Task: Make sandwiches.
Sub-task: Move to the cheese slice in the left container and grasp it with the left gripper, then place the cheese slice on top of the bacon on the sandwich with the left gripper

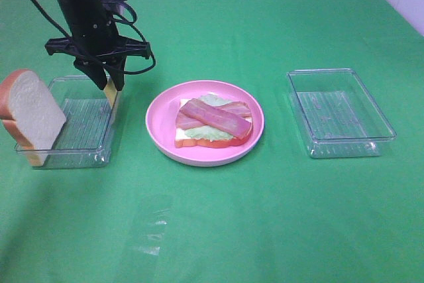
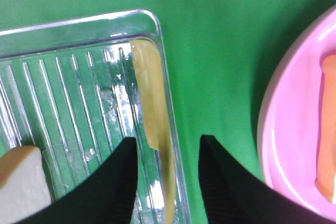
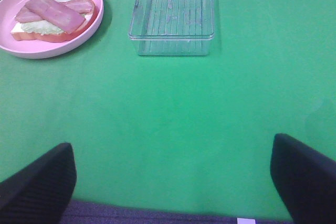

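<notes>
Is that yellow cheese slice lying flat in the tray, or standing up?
Standing on edge: the cheese slice leans against the side wall of the left tray, between the jaws.

Right gripper: two black fingers wide apart, nothing between them.
Cloth: flat green cloth under everything.
Plate: round pink plate, far off.
Food: white bread with green lettuce and pink bacon strips on the plate.
Tray: clear plastic tray, beside the plate.

Bread slice: cropped by left wrist frame edge. Cheese slice: lower end cropped; contact with fingers indeterminate.
</notes>
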You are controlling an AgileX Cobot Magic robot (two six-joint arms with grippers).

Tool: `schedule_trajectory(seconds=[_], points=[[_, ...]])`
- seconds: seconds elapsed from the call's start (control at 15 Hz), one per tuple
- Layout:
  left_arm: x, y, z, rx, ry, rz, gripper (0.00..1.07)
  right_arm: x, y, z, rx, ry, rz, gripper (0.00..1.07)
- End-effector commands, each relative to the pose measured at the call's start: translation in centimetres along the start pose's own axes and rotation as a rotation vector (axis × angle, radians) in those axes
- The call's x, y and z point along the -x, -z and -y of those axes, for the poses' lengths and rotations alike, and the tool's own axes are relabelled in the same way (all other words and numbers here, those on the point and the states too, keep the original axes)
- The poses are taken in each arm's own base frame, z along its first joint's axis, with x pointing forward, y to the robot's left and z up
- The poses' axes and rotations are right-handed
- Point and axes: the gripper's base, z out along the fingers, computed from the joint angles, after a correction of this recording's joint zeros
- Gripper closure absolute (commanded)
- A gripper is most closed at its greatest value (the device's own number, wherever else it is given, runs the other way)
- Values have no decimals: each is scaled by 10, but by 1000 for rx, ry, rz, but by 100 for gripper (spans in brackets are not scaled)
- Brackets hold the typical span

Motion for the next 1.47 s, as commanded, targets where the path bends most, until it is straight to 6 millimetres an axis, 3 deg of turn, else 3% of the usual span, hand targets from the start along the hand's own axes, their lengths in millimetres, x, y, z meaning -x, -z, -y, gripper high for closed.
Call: schedule_trajectory(seconds=[0.07,0.4,0.73,0.87,1.07,1.27,1.47], points=[[0,-1,3,-4,2,4,107,-3,2,-1,-1,1,31,11],[0,4,3,-4,-2,10,107,-3,2,-1,-1,1,31,11],[-5,59,7,-38,-7,76,107,-3,2,-1,-1,1,31,11],[-11,79,19,-56,-57,101,107,-3,2,-1,-1,1,31,11],[-16,94,43,-117,-110,143,107,-3,2,-1,-1,1,31,11],[-22,98,84,-328,-191,185,107,-3,2,-1,-1,1,31,11],[-24,98,105,-430,-226,220,107,-3,2,-1,-1,1,31,11]])
